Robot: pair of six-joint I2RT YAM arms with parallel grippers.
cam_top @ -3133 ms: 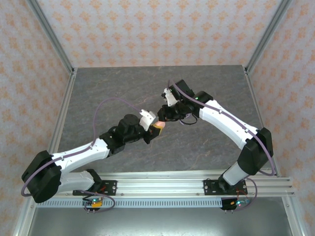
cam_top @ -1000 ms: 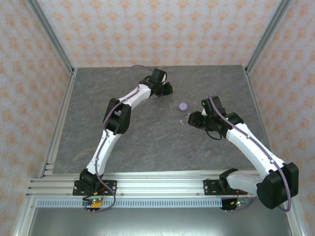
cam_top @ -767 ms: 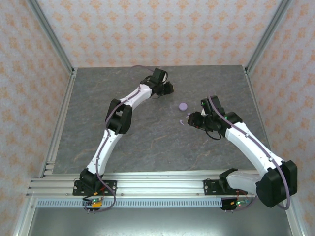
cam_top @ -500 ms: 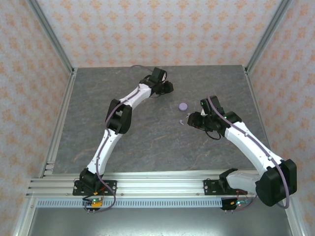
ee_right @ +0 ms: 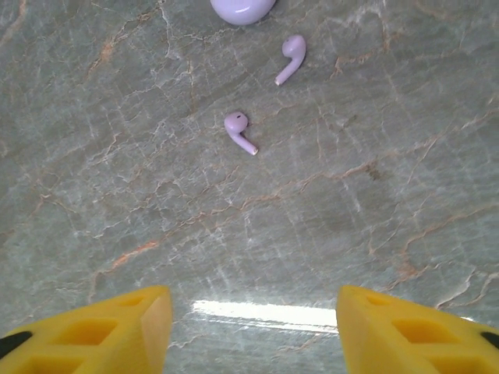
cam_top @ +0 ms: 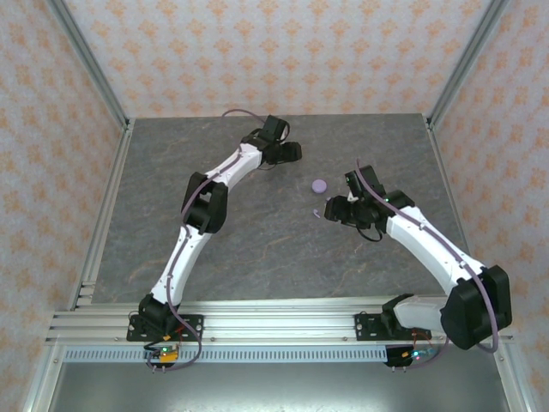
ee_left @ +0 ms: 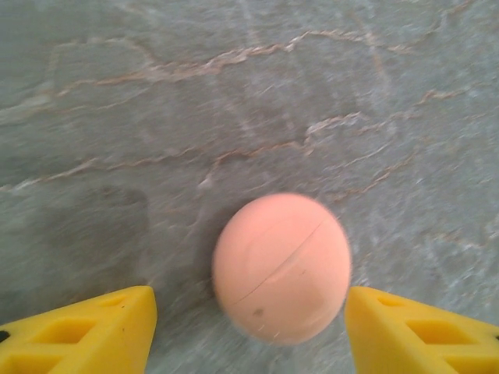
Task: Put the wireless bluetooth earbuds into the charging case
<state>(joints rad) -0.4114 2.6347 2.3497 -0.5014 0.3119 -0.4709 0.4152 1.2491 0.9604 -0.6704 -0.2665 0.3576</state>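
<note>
Earbuds (ee_right: 235,123): two lilac, comma-shaped, loose on the tabletop (ee_right: 351,195) near the lilac case (ee_right: 242,9). Left gripper (ee_left: 249,312) released, straddling the closed pink case (ee_left: 281,266) without touching it. Right gripper (ee_right: 251,304) released, well short of the buds; I'd centre over the nearer one's stem before closing.

One lilac earbud (ee_right: 240,130) and a second lilac earbud (ee_right: 290,58) lie loose and apart on the table (ee_right: 351,234), near the round lilac case (ee_right: 242,8). The salmon-pink case (ee_left: 281,267) is shut.
</note>
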